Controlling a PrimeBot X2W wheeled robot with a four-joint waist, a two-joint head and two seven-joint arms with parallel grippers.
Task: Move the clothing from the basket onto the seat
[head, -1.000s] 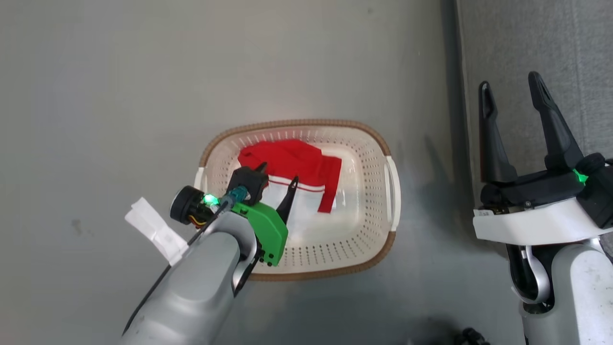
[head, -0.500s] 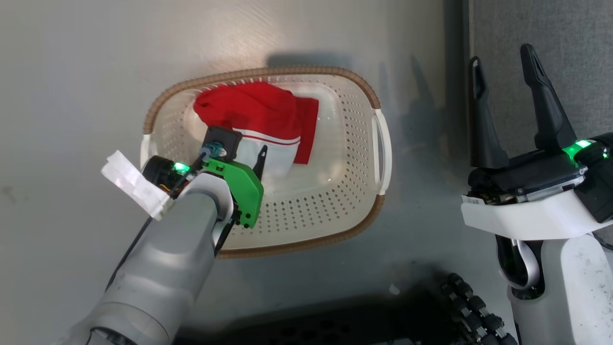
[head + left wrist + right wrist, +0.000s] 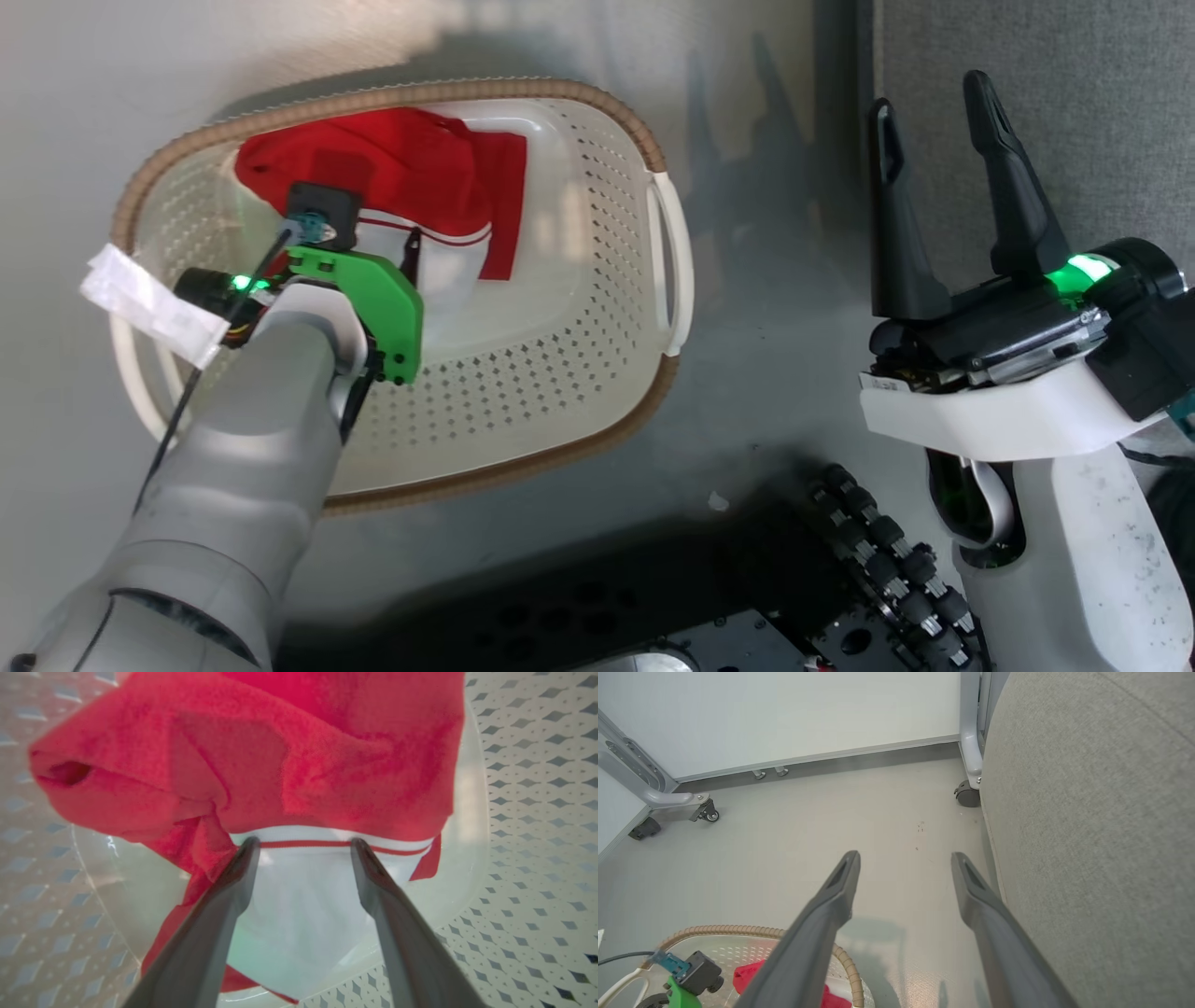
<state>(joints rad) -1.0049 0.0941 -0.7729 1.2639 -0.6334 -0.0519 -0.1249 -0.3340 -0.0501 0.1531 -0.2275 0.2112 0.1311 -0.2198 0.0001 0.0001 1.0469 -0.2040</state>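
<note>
Reaching for the pick: left gripper (image 3: 304, 843) spread over the clothing (image 3: 289, 765) in the basket (image 3: 523, 373)

The red garment lies bunched against the basket's far edge, toward its left end, white panel facing the arm. The left fingers stand wide apart, their tips at the striped trim where white meets red; whether they touch the fabric I cannot tell. Nothing is gripped yet. By my reading the next move is to press down into the cloth, close on a thick fold rather than a single layer, then lift clear of the brown rim and carry it right to the seat (image 3: 1101, 812). The right gripper (image 3: 932, 93) hangs empty and spread at the seat's edge, well apart from the basket.
</note>
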